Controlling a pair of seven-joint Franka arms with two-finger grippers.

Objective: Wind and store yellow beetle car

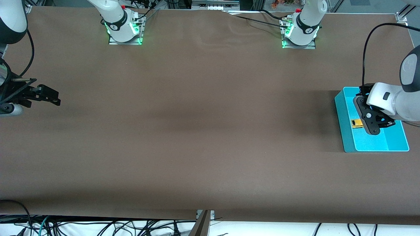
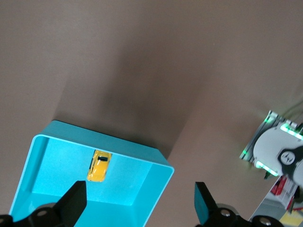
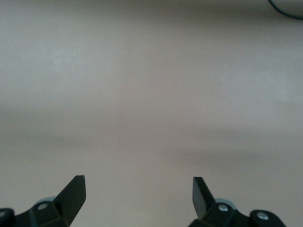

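L gripper [image 1: 372, 126] wide over car [image 2: 99, 165] (in bin [image 1: 347, 137]); R gripper [image 1: 52, 97] idle

Brown-covered table [image 1: 197, 114], perhaps cables [image 1: 98, 227] below

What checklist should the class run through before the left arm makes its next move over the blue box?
1. Tiny yellow beetle car lying inside the open turquoise plastic box: ok.
2. Left gripper over the box, jaws open and empty: ok.
3. Car wound: cannot tell.
4. Right gripper open, waiting over bare brown table at the right arm's end: ok.
5. Box resting flat on the table: ok.
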